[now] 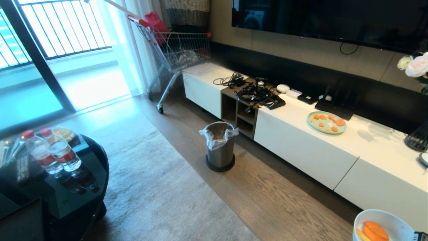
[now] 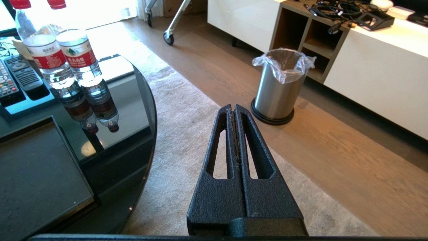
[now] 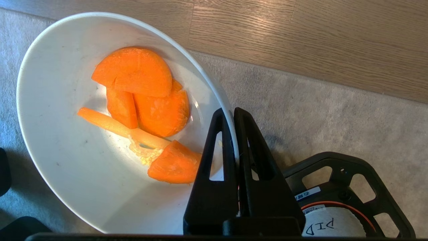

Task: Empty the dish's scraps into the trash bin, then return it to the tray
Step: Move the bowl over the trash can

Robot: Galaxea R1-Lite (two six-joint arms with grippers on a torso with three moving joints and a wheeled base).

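Observation:
My right gripper [image 3: 231, 112] is shut on the rim of the dish [image 3: 60, 140], a white bowl held up over the rug. The scraps [image 3: 143, 97], orange slices and a pale yellow strip, lie inside it. In the head view the dish [image 1: 384, 222] shows at the bottom right corner, well to the right of the trash bin [image 1: 220, 145]. The brushed-metal trash bin [image 2: 280, 87] with its clear liner stands on the wood floor before the cabinet. The black tray [image 2: 36, 174] lies on the round table, left of my parked left gripper [image 2: 233, 107], which is shut on nothing.
Two water bottles [image 1: 53, 152] and remotes [image 2: 16, 75] sit on the glossy black table [image 1: 83, 187]. A long white cabinet [image 1: 317, 150] carries a pale-green plate of orange slices [image 1: 326, 122] and cables. A shopping cart [image 1: 177, 50] stands by the window. A rug [image 1: 160, 187] covers the floor.

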